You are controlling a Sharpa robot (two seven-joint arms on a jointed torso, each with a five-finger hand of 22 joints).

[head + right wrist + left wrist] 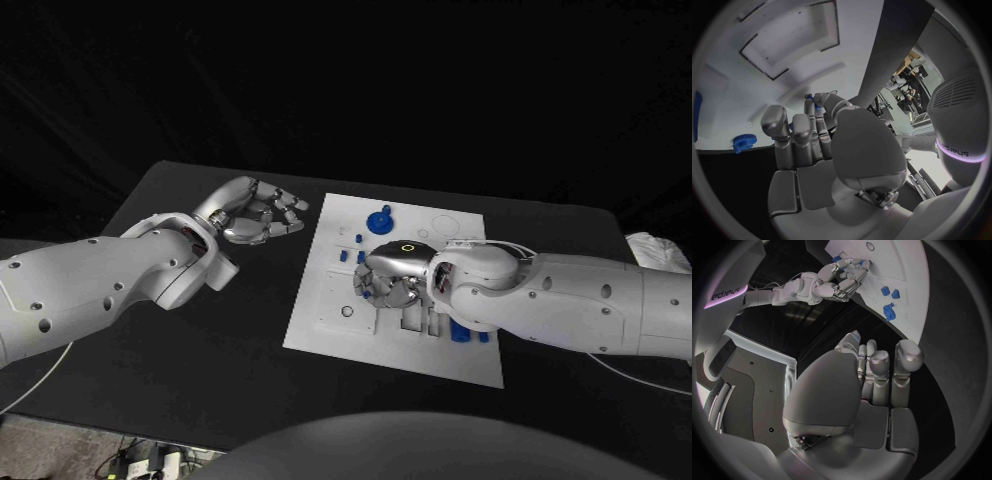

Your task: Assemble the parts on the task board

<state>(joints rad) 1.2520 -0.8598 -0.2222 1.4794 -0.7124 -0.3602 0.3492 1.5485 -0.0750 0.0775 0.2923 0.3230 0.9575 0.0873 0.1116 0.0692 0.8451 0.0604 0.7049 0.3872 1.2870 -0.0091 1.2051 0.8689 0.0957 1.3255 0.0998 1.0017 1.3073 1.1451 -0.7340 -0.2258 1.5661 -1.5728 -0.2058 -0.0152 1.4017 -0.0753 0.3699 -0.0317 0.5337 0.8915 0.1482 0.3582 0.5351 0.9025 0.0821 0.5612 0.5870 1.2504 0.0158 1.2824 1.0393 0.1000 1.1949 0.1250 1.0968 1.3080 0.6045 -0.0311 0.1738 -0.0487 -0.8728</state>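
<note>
The white task board lies in the middle of the black table. My right hand reaches down over its centre, fingertips above the board. In the right wrist view this right hand pinches a small blue part at its fingertips, over the board. A round blue part sits near the board's far edge, and two small blue parts lie to the left of the right hand. My left hand hovers off the board's left side, fingers loosely bent, holding nothing.
More blue parts lie on the board beside my right forearm. A blue toothed part sits near the board's edge in the right wrist view. Rectangular recesses are cut into the board. A white object lies at the table's right edge.
</note>
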